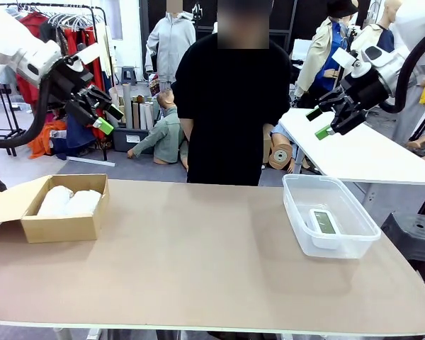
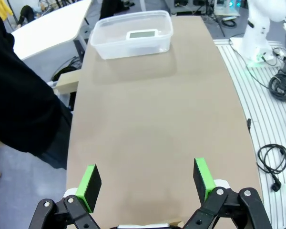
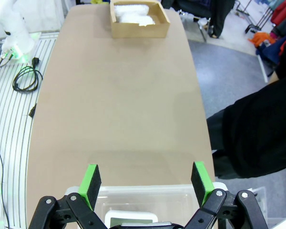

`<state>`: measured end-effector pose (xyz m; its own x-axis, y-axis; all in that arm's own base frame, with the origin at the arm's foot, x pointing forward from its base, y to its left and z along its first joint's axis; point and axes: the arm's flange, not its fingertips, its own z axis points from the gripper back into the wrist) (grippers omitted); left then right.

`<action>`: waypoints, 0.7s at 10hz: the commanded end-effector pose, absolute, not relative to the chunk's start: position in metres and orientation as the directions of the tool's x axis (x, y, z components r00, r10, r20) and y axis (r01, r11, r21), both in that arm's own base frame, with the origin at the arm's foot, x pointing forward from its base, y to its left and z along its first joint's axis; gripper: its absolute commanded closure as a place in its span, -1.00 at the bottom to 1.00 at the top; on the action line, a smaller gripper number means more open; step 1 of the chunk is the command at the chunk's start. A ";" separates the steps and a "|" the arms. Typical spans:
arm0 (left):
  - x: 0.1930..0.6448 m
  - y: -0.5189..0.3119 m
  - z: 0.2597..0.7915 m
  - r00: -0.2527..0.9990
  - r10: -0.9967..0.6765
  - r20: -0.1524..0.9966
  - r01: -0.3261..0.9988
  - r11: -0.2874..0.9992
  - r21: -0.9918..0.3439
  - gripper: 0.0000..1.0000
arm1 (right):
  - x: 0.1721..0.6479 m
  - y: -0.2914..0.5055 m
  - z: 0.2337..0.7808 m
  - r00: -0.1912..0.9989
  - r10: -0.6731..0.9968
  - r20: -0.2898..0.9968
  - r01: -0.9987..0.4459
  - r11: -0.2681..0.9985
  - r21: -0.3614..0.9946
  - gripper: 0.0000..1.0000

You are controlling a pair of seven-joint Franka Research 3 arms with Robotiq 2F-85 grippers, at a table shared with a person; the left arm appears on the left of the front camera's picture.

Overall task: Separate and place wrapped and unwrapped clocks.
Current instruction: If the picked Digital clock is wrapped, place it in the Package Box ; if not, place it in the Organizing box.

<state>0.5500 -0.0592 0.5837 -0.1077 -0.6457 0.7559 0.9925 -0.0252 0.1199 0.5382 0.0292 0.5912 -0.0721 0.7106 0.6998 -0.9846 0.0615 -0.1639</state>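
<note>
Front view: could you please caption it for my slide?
Two wrapped clocks in the cardboard box, bare clock in the clear tub.

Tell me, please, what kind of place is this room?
Probably a robot test area set up inside a clothing studio or workshop. A clothes rack with garments stands behind the brown work table, and loose cables lie on the floor beside it.

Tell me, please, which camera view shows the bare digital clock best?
The front view: the digital clock lies face-up in the clear tub, screen visible. The left wrist view shows it farther off, through the tub wall; the right wrist view shows part of it at the bottom edge.
</note>
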 end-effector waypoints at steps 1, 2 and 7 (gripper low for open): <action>0.549 -0.058 0.585 -0.104 -0.655 0.748 0.988 0.016 0.152 -1.00 | 0.538 0.029 0.593 -0.075 0.711 0.700 -0.984 0.060 -0.166 -1.00; 0.548 -0.060 0.584 -0.094 -0.664 0.742 0.988 0.032 0.154 -1.00 | 0.538 0.029 0.593 -0.075 0.711 0.700 -0.984 0.060 -0.166 -1.00; 0.552 -0.058 0.579 -0.040 -0.672 0.740 0.990 0.075 0.122 -1.00 | 0.538 0.029 0.593 -0.075 0.711 0.700 -0.984 0.060 -0.166 -1.00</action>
